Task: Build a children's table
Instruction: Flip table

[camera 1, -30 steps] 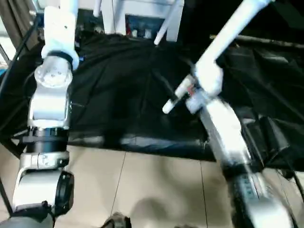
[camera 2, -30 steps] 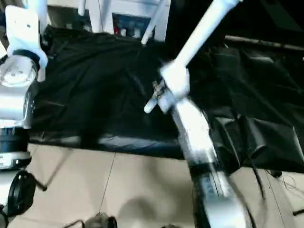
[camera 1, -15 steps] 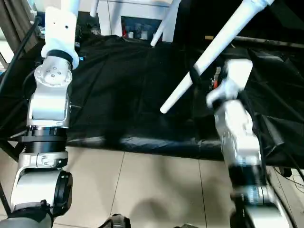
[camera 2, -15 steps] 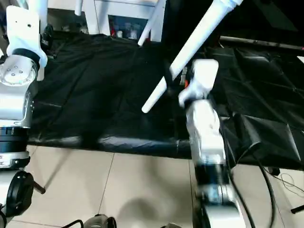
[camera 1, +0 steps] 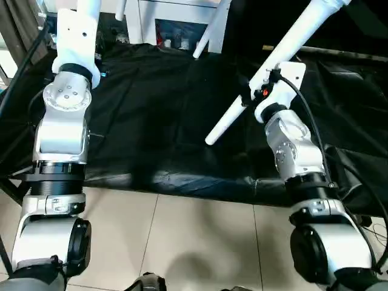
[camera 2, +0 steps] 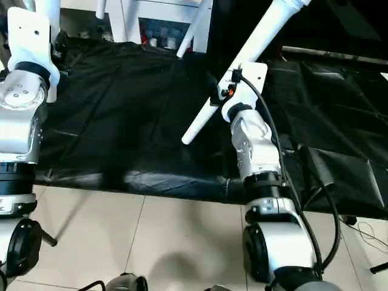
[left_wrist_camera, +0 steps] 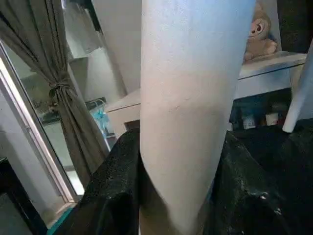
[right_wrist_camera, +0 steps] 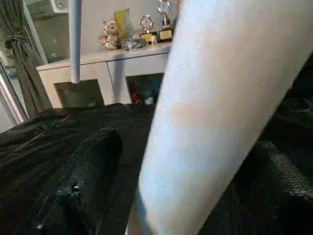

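Right hand (camera 1: pixel 259 91) now apparently around leg (camera 1: pixel 267 66)

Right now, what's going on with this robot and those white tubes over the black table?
The robot is mid-assembly of a white plastic children's table. Its left tool is shut on one white leg, with the black fingers on either side. Its right tool straddles another white leg, which slants down toward the black-draped work table; whether those fingers press the leg can't be told. More white legs hang down at the far edge.

Right claw (camera 1: pixel 253 97) now around leg (camera 1: pixel 267 68)
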`<state>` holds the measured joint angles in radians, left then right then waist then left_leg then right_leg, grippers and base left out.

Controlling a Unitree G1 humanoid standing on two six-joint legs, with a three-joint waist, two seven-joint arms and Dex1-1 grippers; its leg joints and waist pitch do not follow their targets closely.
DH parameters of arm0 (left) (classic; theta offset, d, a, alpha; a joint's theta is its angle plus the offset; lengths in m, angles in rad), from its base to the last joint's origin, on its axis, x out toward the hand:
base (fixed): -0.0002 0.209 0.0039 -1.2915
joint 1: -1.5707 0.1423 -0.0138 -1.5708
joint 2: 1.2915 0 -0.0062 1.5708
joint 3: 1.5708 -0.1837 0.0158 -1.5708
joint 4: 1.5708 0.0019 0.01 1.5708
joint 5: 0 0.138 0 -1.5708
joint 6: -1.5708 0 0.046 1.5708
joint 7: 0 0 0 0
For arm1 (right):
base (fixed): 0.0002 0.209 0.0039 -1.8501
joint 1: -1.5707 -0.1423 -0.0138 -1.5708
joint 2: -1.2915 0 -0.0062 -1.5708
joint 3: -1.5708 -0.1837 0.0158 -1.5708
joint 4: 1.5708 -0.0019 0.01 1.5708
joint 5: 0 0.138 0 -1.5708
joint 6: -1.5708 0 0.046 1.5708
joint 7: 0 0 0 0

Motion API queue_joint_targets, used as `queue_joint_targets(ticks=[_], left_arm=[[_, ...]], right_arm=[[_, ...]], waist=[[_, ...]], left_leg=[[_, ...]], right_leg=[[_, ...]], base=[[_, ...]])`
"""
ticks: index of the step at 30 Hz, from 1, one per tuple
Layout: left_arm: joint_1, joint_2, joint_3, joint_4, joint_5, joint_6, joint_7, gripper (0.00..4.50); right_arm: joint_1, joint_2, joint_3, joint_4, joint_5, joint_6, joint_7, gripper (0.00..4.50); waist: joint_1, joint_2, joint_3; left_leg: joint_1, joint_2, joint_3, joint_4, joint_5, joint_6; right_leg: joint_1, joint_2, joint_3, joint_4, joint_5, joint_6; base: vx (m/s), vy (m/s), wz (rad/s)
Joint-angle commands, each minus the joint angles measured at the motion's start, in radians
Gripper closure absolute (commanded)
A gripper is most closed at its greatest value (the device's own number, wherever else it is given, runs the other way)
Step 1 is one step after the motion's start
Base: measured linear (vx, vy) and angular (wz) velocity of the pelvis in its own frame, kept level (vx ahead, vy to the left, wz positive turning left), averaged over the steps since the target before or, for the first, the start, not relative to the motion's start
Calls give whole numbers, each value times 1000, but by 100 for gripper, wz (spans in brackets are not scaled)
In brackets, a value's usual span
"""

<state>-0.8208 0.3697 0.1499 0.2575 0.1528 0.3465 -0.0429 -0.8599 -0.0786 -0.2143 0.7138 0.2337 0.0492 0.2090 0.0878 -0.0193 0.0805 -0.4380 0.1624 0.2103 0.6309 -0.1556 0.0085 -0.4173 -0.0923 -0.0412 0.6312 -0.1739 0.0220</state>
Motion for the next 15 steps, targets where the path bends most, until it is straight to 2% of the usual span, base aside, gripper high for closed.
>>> queue_joint_targets(ticks=[1,2,5,7,11,12,15], left_arm=[[-10,5,1,-41,-7,-9,-2,284],[-10,5,1,-39,-8,-10,-1,284],[-7,4,1,-36,-9,-14,1,285],[-1,2,0,-36,-12,-15,2,286],[12,-3,-2,-38,-17,-15,2,286],[12,-3,-2,-38,-17,-15,2,286],[28,-14,6,-34,-34,-24,-4,286]], right_arm=[[-24,-14,-20,13,13,-19,13,132],[-27,-15,-22,14,17,-22,20,156],[-24,-14,-19,0,22,-27,36,165],[-15,-12,-9,-22,27,-37,56,197],[5,-7,5,-65,22,-58,67,217],[5,-7,5,-65,22,-58,67,241],[32,-19,10,-140,0,-70,42,252]], waist=[[-6,7,-99],[-5,8,-100],[-5,6,-100],[-5,6,-102],[-4,7,-103],[-5,6,-103],[0,5,-101]], left_leg=[[61,59,-35,-86,-248,-70],[62,60,-35,-86,-246,-71],[59,59,-35,-85,-230,-64],[59,59,-34,-83,-216,-56],[58,59,-34,-82,-199,-48],[58,59,-33,-81,-196,-46],[62,60,-32,-83,-212,-48]], right_leg=[[27,-52,29,-58,-137,-195],[27,-52,28,-58,-135,-195],[30,-52,28,-56,-117,-200],[30,-53,28,-55,-105,-206],[32,-52,28,-53,-87,-212],[32,-51,28,-53,-85,-213],[28,-52,29,-56,-111,-208]], base=[[0,0,0],[0,0,0],[0,0,0],[0,0,0],[0,0,0],[0,0,0],[0,0,0]])
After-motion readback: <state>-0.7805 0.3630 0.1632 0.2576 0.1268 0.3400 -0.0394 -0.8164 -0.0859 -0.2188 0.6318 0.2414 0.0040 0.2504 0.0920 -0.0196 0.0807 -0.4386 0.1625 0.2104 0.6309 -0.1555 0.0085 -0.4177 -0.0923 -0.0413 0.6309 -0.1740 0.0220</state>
